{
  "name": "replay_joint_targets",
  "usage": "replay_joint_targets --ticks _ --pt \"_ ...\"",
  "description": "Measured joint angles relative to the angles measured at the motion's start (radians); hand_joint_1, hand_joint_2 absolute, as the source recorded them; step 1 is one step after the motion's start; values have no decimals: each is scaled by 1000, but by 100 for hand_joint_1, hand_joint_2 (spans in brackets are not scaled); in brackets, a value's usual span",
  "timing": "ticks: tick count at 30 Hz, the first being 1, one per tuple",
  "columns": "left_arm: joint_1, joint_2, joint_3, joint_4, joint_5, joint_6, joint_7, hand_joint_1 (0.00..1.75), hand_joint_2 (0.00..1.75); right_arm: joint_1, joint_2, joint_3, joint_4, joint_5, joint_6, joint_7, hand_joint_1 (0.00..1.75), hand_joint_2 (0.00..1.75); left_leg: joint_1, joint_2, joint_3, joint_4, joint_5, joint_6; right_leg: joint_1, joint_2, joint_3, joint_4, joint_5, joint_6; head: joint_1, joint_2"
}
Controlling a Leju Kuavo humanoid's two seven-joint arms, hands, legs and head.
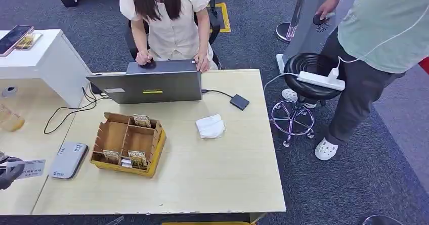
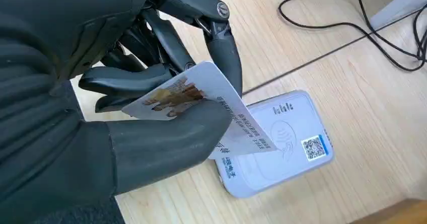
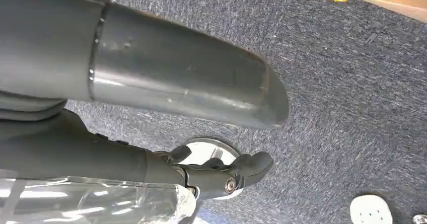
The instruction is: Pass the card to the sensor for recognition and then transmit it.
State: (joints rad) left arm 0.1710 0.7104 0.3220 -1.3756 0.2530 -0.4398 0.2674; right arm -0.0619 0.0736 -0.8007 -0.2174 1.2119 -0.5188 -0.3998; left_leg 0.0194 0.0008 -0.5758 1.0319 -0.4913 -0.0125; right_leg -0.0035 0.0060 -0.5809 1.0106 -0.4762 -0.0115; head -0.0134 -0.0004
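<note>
**A:** So where was the card (image 2: 201, 108) at that moment?

**B:** It was pinched by the left hand (image 2: 151, 103), thumb (image 2: 166, 138) pressed on one face and the darker fingers (image 2: 224, 58) on the other. It was held tilted just above the reader (image 2: 282, 148), one corner hanging over the reader's white top. Whether the two were touching couldn't be told tbh.

**A:** And from the head view?

**B:** The left hand (image 1: 9, 170) was seen at the table's (image 1: 212, 169) left edge with the card (image 1: 31, 168) stuck out toward the reader (image 1: 68, 159), which was laid flat just left of the cardboard tray (image 1: 129, 143). A few more cards were stood in the tray's compartments. A laptop (image 1: 152, 83) was being used by a seated person (image 1: 169, 20) at the far edge.

**A:** Right hand?

**B:** The right hand (image 3: 201, 133) was hung over the carpet, nothing held, fingers spread apart.
</note>
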Motion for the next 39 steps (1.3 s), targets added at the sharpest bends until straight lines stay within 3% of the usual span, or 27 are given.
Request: replay_joint_targets --ticks 10,22,29,39 --pt "55 -48 -11 -34 5 15 4 175 175 -4 0 2 0 10 1 6 0 0 0 0 0 0 0 0 0 0 0 0 0 0 0 0" --pt "57 -108 -52 -34 3 60 -16 175 175 -7 0 7 0 16 0 13 0 0 0 0 0 0 0 0 0 0 0 0 0 0 0 0" --pt "-3 -114 -67 -27 -37 116 -19 175 175 -8 0 8 1 15 1 15 0 0 0 -1 0 0 0 0 0 -2 0 0 0 0 0 0" --pt "-92 -138 -102 31 -77 138 -31 175 175 -9 0 9 1 15 2 15 0 0 0 -1 0 0 0 0 0 -1 0 0 0 0 0 0"
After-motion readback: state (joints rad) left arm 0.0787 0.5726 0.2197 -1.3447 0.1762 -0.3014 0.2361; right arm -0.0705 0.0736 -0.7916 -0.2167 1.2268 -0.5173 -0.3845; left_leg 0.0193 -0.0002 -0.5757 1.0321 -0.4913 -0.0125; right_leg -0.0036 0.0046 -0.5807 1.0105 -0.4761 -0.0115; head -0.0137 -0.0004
